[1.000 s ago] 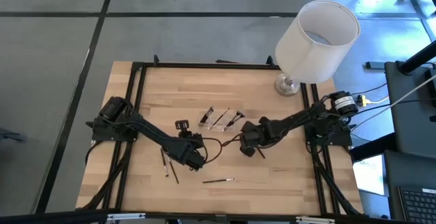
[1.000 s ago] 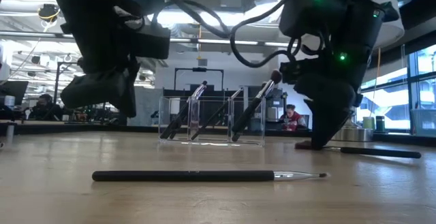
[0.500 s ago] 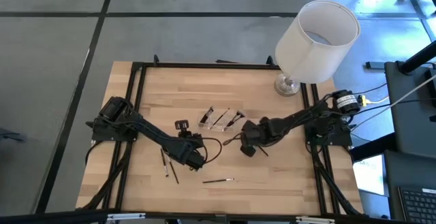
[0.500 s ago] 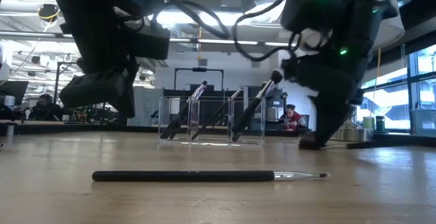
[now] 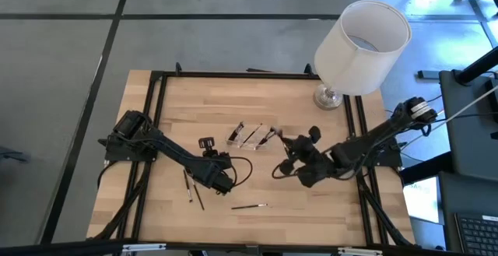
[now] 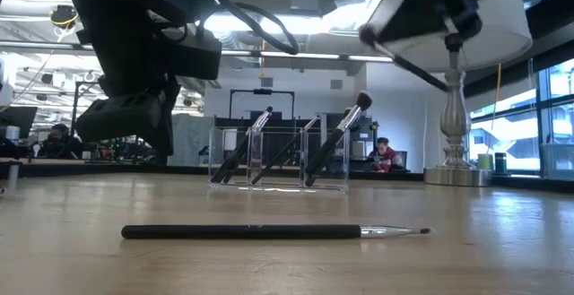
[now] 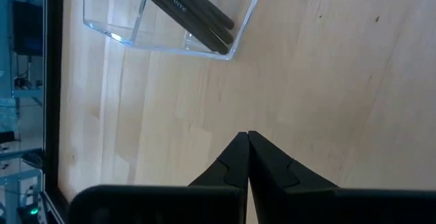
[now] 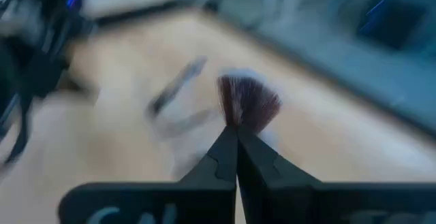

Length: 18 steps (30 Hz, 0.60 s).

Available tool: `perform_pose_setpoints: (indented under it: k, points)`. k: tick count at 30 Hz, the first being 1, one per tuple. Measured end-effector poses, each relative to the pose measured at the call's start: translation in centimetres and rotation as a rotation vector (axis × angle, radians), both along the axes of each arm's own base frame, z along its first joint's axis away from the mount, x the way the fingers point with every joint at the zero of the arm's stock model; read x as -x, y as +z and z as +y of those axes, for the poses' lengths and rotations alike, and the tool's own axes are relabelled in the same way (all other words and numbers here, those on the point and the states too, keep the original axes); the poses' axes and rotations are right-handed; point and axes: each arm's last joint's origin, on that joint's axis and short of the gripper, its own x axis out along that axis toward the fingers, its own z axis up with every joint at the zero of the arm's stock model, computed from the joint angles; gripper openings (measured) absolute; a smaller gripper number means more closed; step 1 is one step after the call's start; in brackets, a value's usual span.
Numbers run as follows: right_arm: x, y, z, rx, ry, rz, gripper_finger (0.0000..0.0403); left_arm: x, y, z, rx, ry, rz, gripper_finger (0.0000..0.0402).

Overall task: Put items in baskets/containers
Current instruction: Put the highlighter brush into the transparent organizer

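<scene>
- High view: the clear compartment tray [image 5: 253, 135] stands near the middle of the wooden table [image 5: 171, 108], brushes leaning in it. The left gripper [image 5: 226, 184] is over the table in front of the tray. Two dark brushes [image 5: 193, 190] lie just to its left, and a silver-tipped brush [image 5: 249, 206] lies nearer the front edge. The right gripper [image 5: 285, 142] is raised just beside the tray's right end. A white-shaded lamp [image 5: 359, 42] stands at the far right corner.
- Low view: the silver-tipped brush [image 6: 269, 231] lies flat in the foreground. The tray [image 6: 280, 156] stands upright behind it with several brushes leaning aslant in its compartments. A thin dark handle [image 6: 417, 66] is held in the air at upper right.
- Left wrist view: the left gripper [image 7: 248, 137] is closed, fingertips touching, holding nothing. The tray [image 7: 174, 20] lies ahead; one handle [image 7: 180, 3] bears small pale lettering, too small to read.
- Right wrist view: the right gripper [image 8: 236, 134] is clamped on a fan-headed brush [image 8: 246, 105], its brown bristles projecting past the fingertips. Background blurred.
</scene>
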Motion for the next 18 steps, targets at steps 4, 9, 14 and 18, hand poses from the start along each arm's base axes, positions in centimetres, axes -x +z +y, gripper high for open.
perform_pose_setpoints:
  k: [4,9,14,18]
  points:
    - [-1.7,-1.1,0.7,0.183,-0.207,-0.141,0.0001,0.0,0.0,0.1,-0.019,-0.003,-0.009,0.0005]
    - [-4.8,-4.4,0.0,0.287,-0.378,-0.174,0.0002,-0.1,0.1,0.1,-0.049,-0.007,-0.024,0.0002]
    - [-6.9,-6.5,-1.8,0.264,-0.462,-0.212,0.0005,-0.1,0.1,0.1,-0.051,-0.011,-0.020,0.0005]
    - [-7.4,-6.3,-2.5,0.238,-0.498,-0.257,0.0003,-0.1,0.1,0.1,-0.051,-0.012,-0.019,0.0003]
